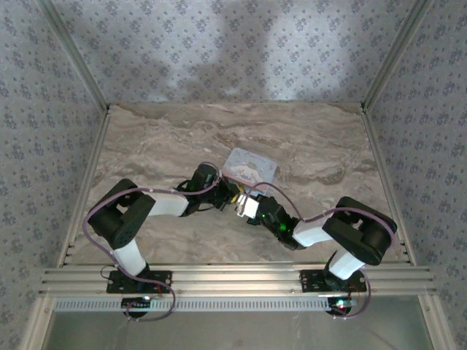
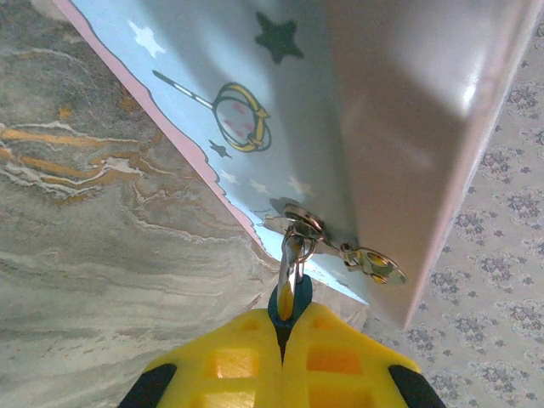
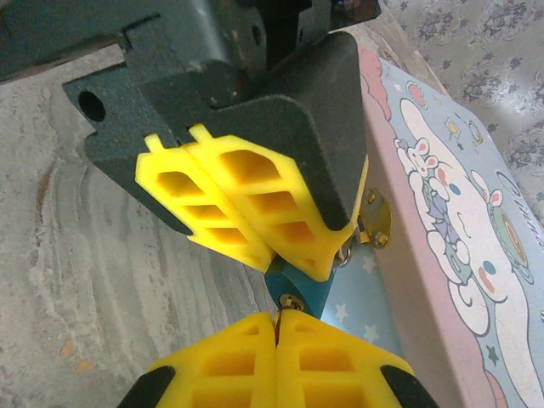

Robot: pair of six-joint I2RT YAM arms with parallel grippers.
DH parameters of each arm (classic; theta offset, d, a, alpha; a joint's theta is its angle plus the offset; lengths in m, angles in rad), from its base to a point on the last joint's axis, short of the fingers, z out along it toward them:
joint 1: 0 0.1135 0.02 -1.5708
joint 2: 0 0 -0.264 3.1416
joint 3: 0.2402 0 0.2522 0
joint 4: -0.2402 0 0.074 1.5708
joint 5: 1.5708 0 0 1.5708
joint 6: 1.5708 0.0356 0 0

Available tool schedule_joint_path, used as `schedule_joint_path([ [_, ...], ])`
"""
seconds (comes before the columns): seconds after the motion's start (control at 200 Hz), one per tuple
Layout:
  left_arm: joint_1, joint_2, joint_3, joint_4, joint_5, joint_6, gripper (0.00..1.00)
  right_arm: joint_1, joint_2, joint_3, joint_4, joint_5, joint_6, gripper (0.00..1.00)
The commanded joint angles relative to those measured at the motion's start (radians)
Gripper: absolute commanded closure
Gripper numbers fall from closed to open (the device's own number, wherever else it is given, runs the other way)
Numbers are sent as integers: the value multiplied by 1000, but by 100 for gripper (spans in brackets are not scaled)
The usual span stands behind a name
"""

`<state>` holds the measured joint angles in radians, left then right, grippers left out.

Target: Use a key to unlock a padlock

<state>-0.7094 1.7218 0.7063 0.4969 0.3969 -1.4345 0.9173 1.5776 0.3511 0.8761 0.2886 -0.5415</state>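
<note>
Padlock (image 2: 299,293), small and teal, hung by its silver shackle from the hasp (image 2: 374,263) on the front of the box (image 2: 382,102). The box sat near the middle of the table (image 1: 328,146), its pale blue side and pink-edged lid printed with cartoon figures.

Both arms met just in front of it. The left gripper (image 2: 287,319) had its yellow fingers pressed together on the teal body, so that only a sliver of the lock stuck out past the tips, toward the hasp. From the right wrist, that same gripper (image 3: 293,259) sat close above the right gripper (image 3: 277,319), and the teal body (image 3: 306,289) poked out between the two.

The right jaws were closed as well, yellow pads meeting with no gap. A small brass piece, seemingly the key (image 3: 291,301), showed right at their tips, touching the underside of the lock. Most of it was hidden between the pads, so I could not tell how far it sat in the lock.

From above, the left gripper (image 1: 232,195) and right gripper (image 1: 246,208) lay just beside each other at the near edge of the box (image 1: 255,164).
</note>
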Motion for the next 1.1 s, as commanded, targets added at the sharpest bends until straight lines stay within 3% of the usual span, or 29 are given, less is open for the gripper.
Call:
schedule_joint_path([
  [0.0,-9,-23,11,-29,10,-9,100,0,14,-7,50,44,27,100],
  [1.099,-12,-18,-2,-20,4,-13,100,-37,147,-3,288,-12,454,100],
])
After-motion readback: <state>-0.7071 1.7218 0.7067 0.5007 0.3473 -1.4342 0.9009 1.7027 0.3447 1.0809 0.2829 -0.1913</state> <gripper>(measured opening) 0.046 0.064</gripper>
